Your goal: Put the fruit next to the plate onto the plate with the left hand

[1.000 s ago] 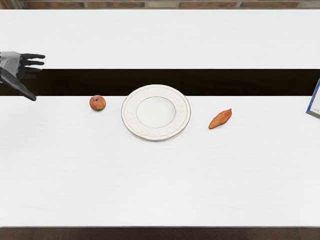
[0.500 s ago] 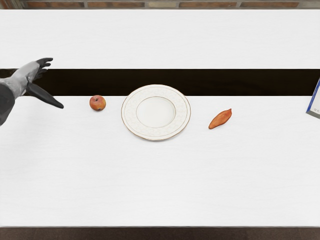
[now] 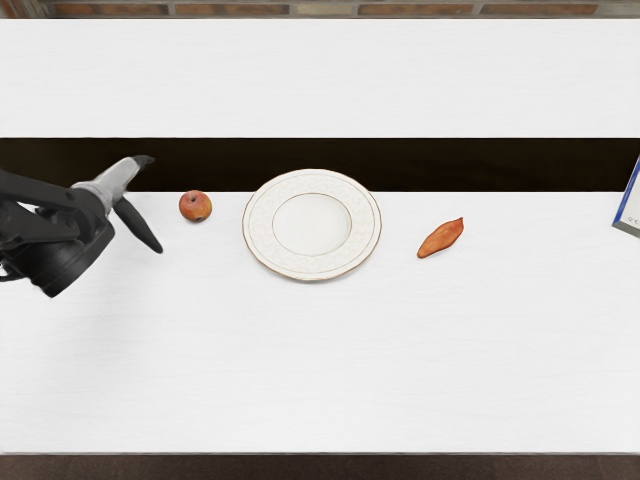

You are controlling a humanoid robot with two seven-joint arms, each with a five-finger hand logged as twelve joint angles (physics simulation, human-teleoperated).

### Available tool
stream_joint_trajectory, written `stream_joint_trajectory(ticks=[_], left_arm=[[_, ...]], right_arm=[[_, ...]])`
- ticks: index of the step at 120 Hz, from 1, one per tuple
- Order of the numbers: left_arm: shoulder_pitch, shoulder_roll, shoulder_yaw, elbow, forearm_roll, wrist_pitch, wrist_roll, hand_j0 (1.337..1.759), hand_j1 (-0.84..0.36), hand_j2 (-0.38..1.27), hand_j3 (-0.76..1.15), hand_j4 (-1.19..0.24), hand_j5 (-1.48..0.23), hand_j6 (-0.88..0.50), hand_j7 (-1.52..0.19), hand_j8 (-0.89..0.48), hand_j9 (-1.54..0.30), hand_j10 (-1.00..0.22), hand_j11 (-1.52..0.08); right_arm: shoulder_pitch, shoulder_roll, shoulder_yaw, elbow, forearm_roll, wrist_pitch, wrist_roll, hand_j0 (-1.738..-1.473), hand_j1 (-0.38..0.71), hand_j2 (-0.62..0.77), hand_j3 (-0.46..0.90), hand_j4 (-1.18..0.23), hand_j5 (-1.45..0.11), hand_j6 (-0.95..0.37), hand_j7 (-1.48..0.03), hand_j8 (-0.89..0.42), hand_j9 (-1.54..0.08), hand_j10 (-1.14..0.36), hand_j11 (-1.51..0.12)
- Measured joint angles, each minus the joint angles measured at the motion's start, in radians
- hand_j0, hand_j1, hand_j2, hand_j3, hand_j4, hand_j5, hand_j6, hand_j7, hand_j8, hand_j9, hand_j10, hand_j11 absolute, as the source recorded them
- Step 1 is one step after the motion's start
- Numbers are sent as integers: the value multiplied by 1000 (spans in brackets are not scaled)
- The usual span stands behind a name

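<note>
Left robot hand (image 3: 112, 190) has swung down and rightward since a moment ago and is now near the apple (image 3: 195, 206), not touching it.
On the smooth white worktop (image 3: 320, 360) the dark arm enters from the left. Its grey hand is released, with one black finger stretched up-right and another angled down-right. The glossy red-yellow apple sits just left of the round cream plate (image 3: 262, 205), off its rim. Being round, it shows no long axis.

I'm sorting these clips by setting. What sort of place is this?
Probably a simulated dining or kitchen tabletop: a white table bearing a plate, an apple and a sweet potato, with a brick wall behind.
</note>
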Motion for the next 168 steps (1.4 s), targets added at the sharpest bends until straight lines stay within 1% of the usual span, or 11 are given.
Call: stream_joint_trajectory(ticks=[8, 19, 31, 44, 67, 86, 112, 132, 152, 168], left_arm=[[-14, -28, 25, 27, -7, 2, 8, 1658, 242, 19, 0, -89, -116, -90, -116, -90, -116, -90, -116], [-14, -48, 40, 71, -11, 1, 12, 1658, 237, 19, 0, -94, -122, -94, -122, -94, -122, -94, -122], [-11, -75, 37, 119, -12, 0, 10, 1658, 233, 20, 0, -97, -126, -97, -126, -97, -126, -97, -126], [-11, -118, 20, 142, -10, -4, 10, 1658, 225, 21, 0, -104, -135, -104, -135, -104, -135, -104, -135], [-7, -192, 11, 152, -11, -16, 14, 1658, 195, 26, 0, -129, -167, -129, -167, -129, -167, -129, -167], [0, -217, 9, 158, -15, -30, 16, 1658, 106, 41, 0, -203, -264, -204, -264, -204, -264, -203, -264], [15, -218, 10, 165, -17, -34, 17, 1658, -55, 68, 0, -337, -438, -338, -438, -338, -438, -337, -438], [30, -218, 9, 173, -16, -35, 17, 1658, -131, 81, 0, -400, -521, -401, -521, -401, -520, -401, -520], [31, -215, 9, 174, -16, -35, 17, 1658, -208, 94, 0, -465, -604, -465, -604, -465, -604, -465, -604], [37, -214, 9, 174, -14, -35, 17, 1658, -245, 101, 0, -498, -641, -498, -641, -484, -645, -497, -644]], right_arm=[[0, 0, 0, 0, 0, 0, 0, -1658, -349, 0, 0, 0, 0, 0, 0, 0, 0, 0, 0], [0, 0, 0, 0, 0, 0, 0, -1658, -349, 0, 0, 0, 0, 0, 0, 0, 0, 0, 0], [0, 0, 0, 0, 0, 0, 0, -1658, -349, 0, 0, 0, 0, 0, 0, 0, 0, 0, 0], [0, 0, 0, 0, 0, 0, 0, -1658, -349, 0, 0, 0, 0, 0, 0, 0, 0, 0, 0], [0, 0, 0, 0, 0, 0, 0, -1658, -349, 0, 0, 0, 0, 0, 0, 0, 0, 0, 0], [0, 0, 0, 0, 0, 0, 0, -1658, -349, 0, 0, 0, 0, 0, 0, 0, 0, 0, 0], [0, 0, 0, 0, 0, 0, 0, -1658, -349, 0, 0, 0, 0, 0, 0, 0, 0, 0, 0], [0, 0, 0, 0, 0, 0, 0, -1658, -349, 0, 0, 0, 0, 0, 0, 0, 0, 0, 0], [0, 0, 0, -1, 0, 0, 0, -1658, -349, 0, 0, 0, 0, 0, 0, 0, 0, 0, 0], [0, 0, 0, 0, 0, 0, 0, -1658, -349, 0, 0, 0, 0, 0, 0, 0, 0, 0, 0]])
